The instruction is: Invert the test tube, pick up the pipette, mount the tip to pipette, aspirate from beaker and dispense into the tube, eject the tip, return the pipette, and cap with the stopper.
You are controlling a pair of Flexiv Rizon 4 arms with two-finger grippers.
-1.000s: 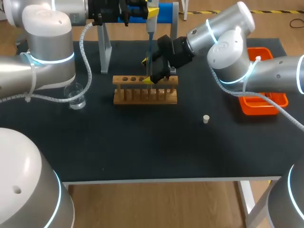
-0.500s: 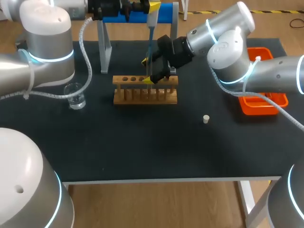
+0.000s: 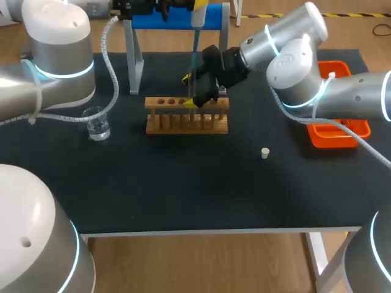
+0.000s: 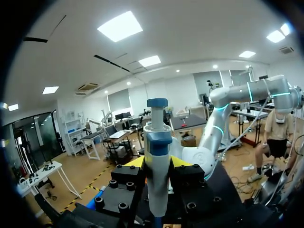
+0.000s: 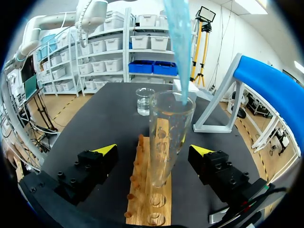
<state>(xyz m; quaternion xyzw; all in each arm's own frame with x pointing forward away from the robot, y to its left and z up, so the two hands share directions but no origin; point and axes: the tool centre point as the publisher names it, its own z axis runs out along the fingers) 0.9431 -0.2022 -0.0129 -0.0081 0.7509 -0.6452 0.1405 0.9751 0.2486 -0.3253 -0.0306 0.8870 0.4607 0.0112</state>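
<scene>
- Head view is showing the left arm coming in from the upper left corner and holding its tool high over the back of the table
- left gripper is clamping the pipette in the left wrist view, with fingers pressing its body from two sides and the blue-capped top rising past the yellow tips
- blue tip is hanging straight down off the pipette
- in the right wrist view the tip's end is sitting at the mouth of the test tube, apparently just inside the rim
- test tube is standing upright, mouth up, in a hole of the wooden rack
- right arm is coming in from the right side and reaching past the middle to the rack
- right gripper is sitting around the tube with fingers spread wide, one yellow tip on each side, neither touching the glass, so it is gripping nothing
- beaker is standing on the table left of the rack, well apart from it, and in the right wrist view it is showing beyond the rack's far end
- stopper is lying on the table, right of the rack and nearer the front edge, touching nothing
- orange tray is sitting at the table's right edge, partly hidden under the right arm
- blue stand is standing behind the rack
</scene>
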